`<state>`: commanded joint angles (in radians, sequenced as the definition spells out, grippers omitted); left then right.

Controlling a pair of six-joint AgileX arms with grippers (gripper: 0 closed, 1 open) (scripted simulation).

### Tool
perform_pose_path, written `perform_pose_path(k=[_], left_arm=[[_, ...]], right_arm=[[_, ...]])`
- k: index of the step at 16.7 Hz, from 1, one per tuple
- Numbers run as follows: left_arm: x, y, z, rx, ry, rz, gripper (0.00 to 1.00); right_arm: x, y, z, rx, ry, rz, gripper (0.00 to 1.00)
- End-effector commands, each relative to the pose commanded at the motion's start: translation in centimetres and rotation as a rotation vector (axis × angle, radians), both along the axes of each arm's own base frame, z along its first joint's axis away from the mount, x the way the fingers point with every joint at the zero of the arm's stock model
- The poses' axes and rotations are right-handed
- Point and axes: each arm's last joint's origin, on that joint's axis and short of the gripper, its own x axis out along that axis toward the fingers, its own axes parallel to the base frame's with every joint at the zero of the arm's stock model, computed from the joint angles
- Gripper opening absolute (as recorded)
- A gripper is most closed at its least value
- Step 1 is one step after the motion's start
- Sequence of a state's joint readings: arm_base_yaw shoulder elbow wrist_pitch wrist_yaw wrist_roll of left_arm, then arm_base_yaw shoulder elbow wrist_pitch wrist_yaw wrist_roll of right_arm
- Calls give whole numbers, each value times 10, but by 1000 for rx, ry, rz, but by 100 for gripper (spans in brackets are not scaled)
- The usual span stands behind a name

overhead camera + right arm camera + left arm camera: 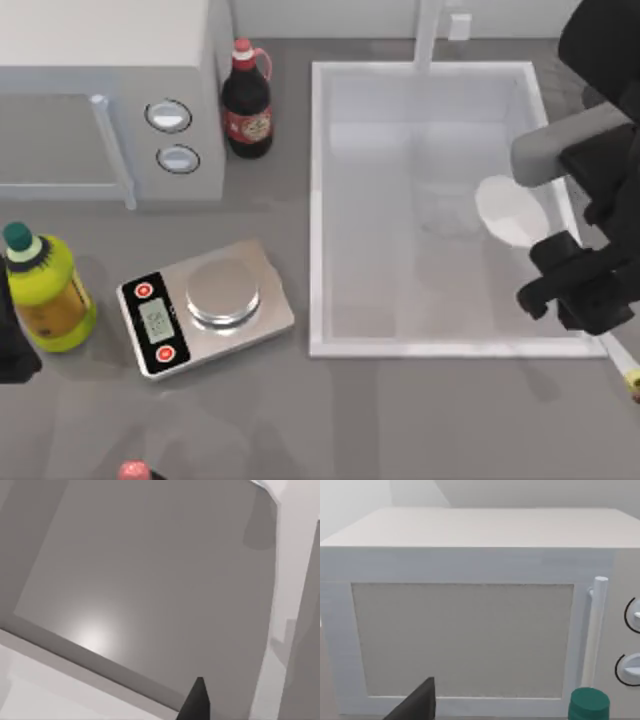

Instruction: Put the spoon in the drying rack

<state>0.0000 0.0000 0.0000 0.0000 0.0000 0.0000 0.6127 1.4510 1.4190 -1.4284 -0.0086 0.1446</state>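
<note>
Spoon (510,210), glossy white, oval-bowled, held over sink (318,200); right hand (565,290) grip unclear.

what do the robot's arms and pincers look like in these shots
The right arm at the top view's right edge is blocky matte black with one pale grey cylindrical segment. Its pincer is black and angular too, with no visible cables or markings. The right wrist view catches a pointed black fingertip. The left arm is a black sliver at the left edge; a dark slanted finger shows in its wrist view.
</note>
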Motion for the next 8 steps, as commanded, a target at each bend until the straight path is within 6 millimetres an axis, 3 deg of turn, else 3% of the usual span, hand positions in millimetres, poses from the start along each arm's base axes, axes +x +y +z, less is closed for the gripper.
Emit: perform_pose_path(k=[4,8], left_arm=[[0,0,0,0,0,0,100],[0,0,0,0,0,0,100]], right_arm=[[23,-34,12,182,-142,-131,0],[49,-99,29,384,-429,-313,0]])
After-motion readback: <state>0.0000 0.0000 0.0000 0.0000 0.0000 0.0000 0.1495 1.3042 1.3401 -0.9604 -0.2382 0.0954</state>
